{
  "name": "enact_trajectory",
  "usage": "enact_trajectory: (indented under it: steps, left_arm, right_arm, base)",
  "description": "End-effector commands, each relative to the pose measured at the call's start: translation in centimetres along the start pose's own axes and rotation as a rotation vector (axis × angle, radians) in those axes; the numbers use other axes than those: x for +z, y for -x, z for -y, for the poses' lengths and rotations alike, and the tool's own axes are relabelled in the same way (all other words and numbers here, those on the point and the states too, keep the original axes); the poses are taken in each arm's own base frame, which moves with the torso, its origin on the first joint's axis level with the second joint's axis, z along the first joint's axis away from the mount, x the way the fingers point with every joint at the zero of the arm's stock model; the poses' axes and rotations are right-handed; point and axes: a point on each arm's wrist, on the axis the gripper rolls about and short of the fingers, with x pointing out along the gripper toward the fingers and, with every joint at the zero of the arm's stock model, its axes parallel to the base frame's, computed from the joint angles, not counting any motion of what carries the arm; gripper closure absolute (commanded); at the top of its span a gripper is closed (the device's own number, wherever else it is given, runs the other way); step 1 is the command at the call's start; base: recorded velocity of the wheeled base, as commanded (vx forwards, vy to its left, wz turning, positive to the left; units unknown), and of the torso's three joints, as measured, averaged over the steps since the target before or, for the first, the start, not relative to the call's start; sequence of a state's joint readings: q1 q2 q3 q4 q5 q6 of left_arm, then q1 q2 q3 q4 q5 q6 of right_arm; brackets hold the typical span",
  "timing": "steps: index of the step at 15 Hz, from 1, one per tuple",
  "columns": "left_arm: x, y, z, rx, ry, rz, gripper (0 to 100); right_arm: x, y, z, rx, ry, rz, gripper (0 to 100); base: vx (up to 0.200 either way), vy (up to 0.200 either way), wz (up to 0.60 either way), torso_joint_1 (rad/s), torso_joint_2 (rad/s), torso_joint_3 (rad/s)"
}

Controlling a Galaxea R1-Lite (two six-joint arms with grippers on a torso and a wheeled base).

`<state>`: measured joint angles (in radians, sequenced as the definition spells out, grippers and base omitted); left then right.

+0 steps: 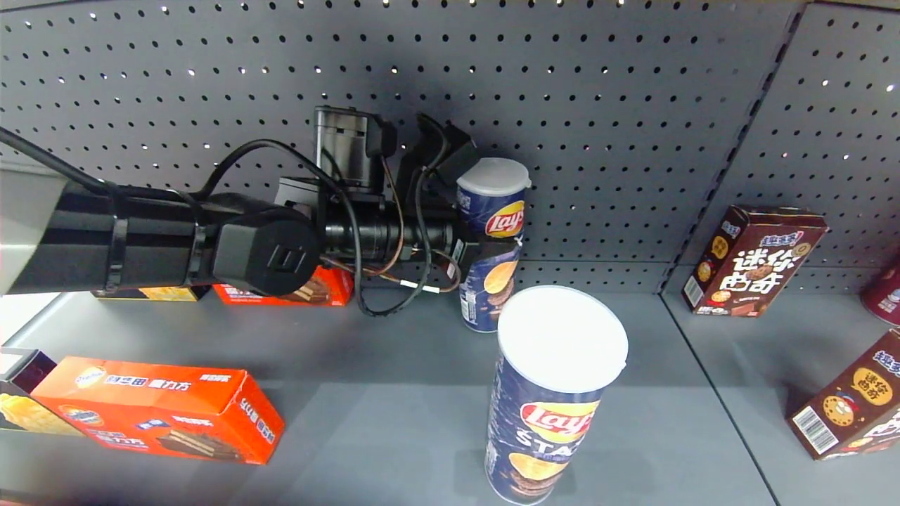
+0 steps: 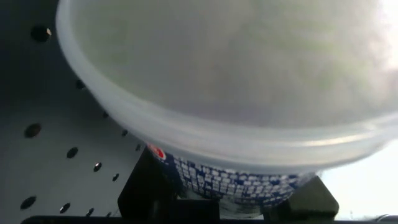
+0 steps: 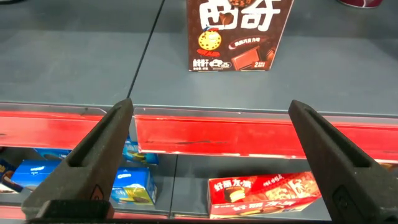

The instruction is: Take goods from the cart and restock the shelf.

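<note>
A grey metal shelf (image 1: 365, 414) with a perforated back panel (image 1: 633, 105) carries the goods. The left hand (image 1: 492, 244) is clamped around the middle of an upright chip can (image 1: 503, 218) near the back. The can is probably light, a stiff smooth cardboard tube with a thin plastic lid (image 1: 493, 176), best held mid-body. The right hand (image 3: 211, 109) hangs spread, empty. A second can (image 1: 548, 422) stands in front.

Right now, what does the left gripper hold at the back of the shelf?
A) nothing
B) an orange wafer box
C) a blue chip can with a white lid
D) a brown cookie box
C: in the head view the left gripper is clamped around the blue chip can near the pegboard, and in the left wrist view its black fingers sit on both sides of the can.
</note>
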<state>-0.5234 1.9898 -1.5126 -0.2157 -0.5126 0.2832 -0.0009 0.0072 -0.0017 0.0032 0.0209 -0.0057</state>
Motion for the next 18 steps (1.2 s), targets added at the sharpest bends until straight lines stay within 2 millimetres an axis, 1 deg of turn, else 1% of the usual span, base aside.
enact_trajectory:
  steps: [1, 5, 6, 10, 13, 17, 18]
  left_arm:
    - [-0.2, -0.5, 0.1, -0.008, -0.001, -0.004, 100]
    - [-0.6, -0.8, 0.2, -0.011, -0.02, -0.014, 100]
    - [-0.6, -0.8, 0.2, -0.01, -0.037, -0.013, 0]
    - [-1.0, -0.5, 0.4, -0.011, -0.036, -0.022, 0]
    - [-1.0, 0.9, 0.9, 0.008, -0.046, -0.001, 0]
    - [-1.9, 3.2, 2.2, 0.017, -0.035, -0.015, 0]
    - [-1.9, 3.5, 2.2, 0.029, -0.036, -0.016, 0]
  right_arm:
    - [0.0, 0.0, 0.0, -0.002, 0.0, -0.002, 0]
    - [0.0, 0.0, 0.0, 0.0, 0.0, -0.002, 0]
    - [0.0, 0.0, 0.0, 0.001, 0.0, -0.002, 0]
    - [0.0, 0.0, 0.0, -0.002, 0.0, -0.002, 0]
    - [0.0, 0.0, 0.0, 0.001, 0.0, -0.002, 0]
    - [0.0, 0.0, 0.0, 0.001, 0.0, -0.002, 0]
    - [0.0, 0.0, 0.0, 0.0, 0.0, -0.002, 0]
  base:
    - [0.0, 0.0, 0.0, 0.0, 0.0, 0.0]
    - [0.0, 0.0, 0.0, 0.0, 0.0, 0.0]
    - [0.0, 0.0, 0.0, 0.0, 0.0, 0.0]
    - [0.0, 0.0, 0.0, 0.0, 0.0, 0.0]
    - [0.0, 0.0, 0.0, 0.0, 0.0, 0.0]
    - [0.0, 0.0, 0.0, 0.0, 0.0, 0.0]
    - [0.0, 0.0, 0.0, 0.0, 0.0, 0.0]
